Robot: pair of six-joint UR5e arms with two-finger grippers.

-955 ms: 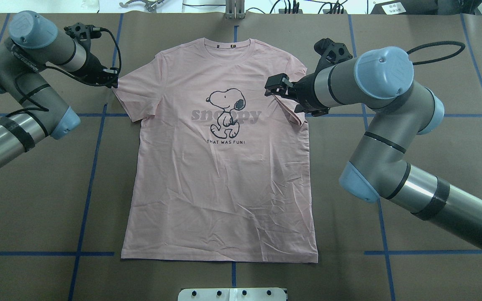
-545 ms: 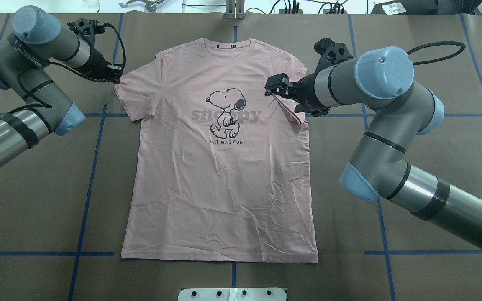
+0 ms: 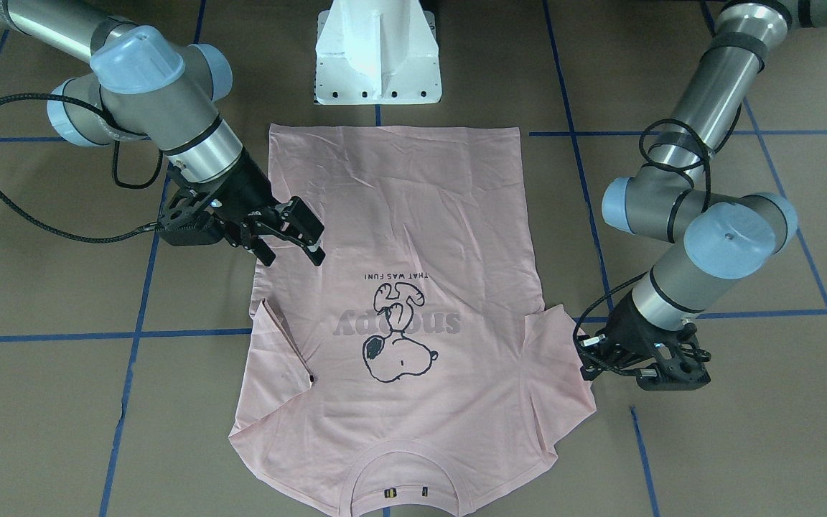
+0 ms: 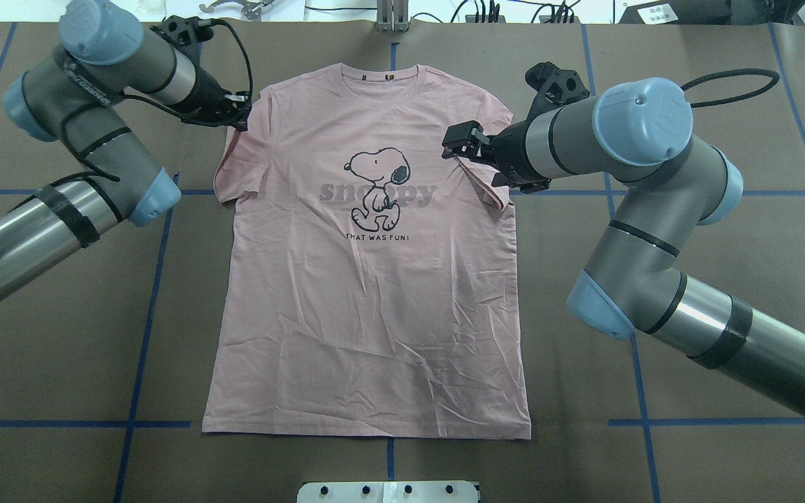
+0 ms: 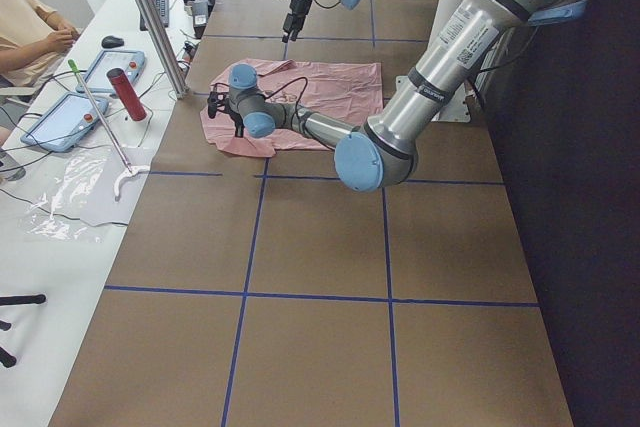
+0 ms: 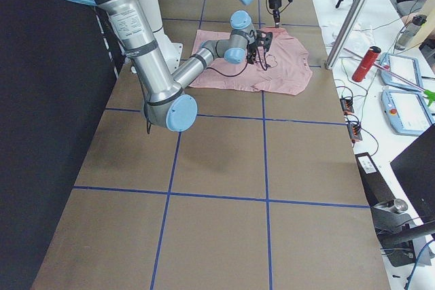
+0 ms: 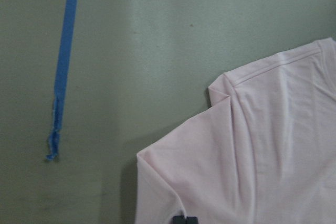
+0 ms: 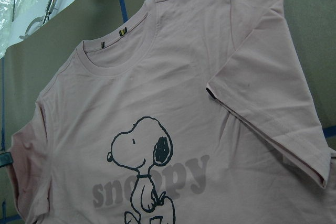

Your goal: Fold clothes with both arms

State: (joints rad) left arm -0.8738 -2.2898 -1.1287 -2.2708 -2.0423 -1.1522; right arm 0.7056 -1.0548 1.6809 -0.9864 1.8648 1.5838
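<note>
The light pink T-shirt (image 4: 374,314) lies flat and print-up on the brown table, collar at the far side. My left gripper (image 4: 240,119) is shut on the edge of the shirt's left sleeve (image 4: 235,161), which is pulled in toward the body. In the left wrist view the fingertips (image 7: 184,219) pinch the sleeve fabric (image 7: 273,156). My right gripper (image 4: 453,147) hovers open above the shirt's chest (image 3: 413,194), with nothing between its fingers (image 3: 311,244). The right sleeve (image 8: 273,108) lies folded in over the body, its small dark tag showing.
The white pedestal (image 3: 377,50) stands at the shirt's hem side, and blue tape lines (image 4: 144,328) cross the table. A side bench holds tablets and a red bottle (image 5: 127,94), with a metal post (image 5: 150,17) and a seated person (image 5: 30,22).
My left gripper has moved right and toward the far edge, dragging the left sleeve inward with it. The right arm has stayed still.
</note>
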